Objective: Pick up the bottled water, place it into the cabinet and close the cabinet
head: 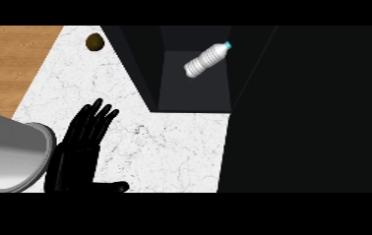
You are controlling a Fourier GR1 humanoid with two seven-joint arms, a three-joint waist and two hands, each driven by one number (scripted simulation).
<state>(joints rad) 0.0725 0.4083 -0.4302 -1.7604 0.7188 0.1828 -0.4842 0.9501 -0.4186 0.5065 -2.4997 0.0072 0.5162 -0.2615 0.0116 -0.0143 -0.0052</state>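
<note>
One hand (81, 145), the left, rests near the cabinet (193, 89), fingers straight, holding nothing. Inside the cabinet, the bottle (206, 59) lies tilted. Beyond, a brown object (95, 42). Risk: the closing door could catch the bottle.

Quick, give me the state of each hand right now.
Left hand: open, fingers straight, holding nothing, over the counter.
Right hand: not in view, so it cannot be told.
The bottled water lies inside the cabinet, in neither hand.

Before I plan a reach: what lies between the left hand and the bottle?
In the head view: bare counter, then the cabinet's side wall, between left hand and bottle.
</note>
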